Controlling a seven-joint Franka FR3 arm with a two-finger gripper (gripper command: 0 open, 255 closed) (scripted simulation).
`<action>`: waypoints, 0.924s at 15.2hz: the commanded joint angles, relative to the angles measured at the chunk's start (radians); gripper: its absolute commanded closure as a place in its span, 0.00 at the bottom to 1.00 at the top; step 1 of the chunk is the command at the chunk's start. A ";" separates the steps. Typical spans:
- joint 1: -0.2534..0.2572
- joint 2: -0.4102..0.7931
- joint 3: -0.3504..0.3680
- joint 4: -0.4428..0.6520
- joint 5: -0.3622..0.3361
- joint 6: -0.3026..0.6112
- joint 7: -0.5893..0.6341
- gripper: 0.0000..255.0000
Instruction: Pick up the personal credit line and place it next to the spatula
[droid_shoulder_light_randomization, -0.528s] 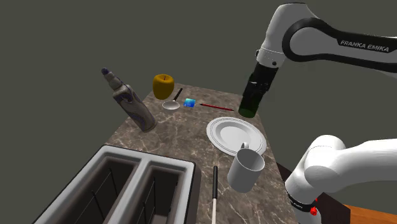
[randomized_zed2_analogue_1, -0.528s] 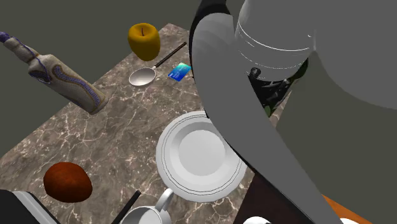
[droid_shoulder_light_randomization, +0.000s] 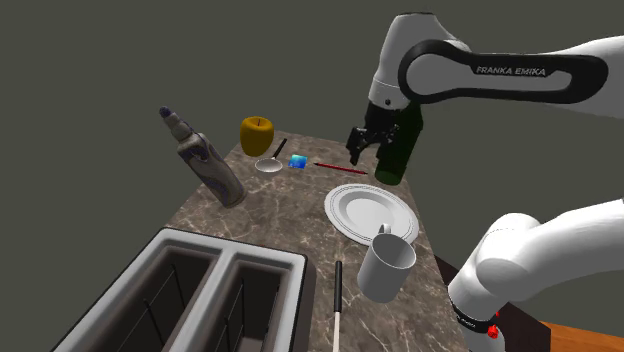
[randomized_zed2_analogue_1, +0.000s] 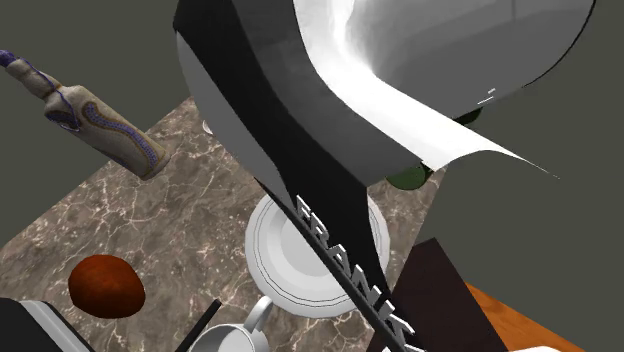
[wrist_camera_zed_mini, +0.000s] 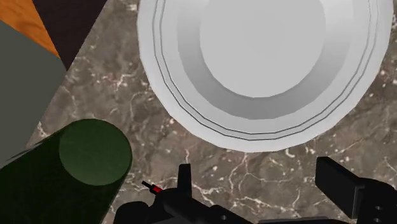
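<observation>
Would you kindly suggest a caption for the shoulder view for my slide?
Franka arm, jaws open, poised beside a green bottle above the marbled counter, blue card and white plate in view.

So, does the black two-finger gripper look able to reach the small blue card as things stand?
Probably yes: the black gripper, open, hovers beside the green bottle, some way from the small blue card, which lies uncovered on the marble counter. A silver spoon and thin red stick flank it closely.
</observation>
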 joint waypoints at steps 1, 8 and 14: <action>-0.020 0.079 0.031 0.042 -0.003 0.043 0.081 0.00; -0.086 0.355 0.118 0.227 -0.066 0.140 0.362 0.00; -0.114 0.598 0.147 0.439 -0.165 0.159 0.600 0.00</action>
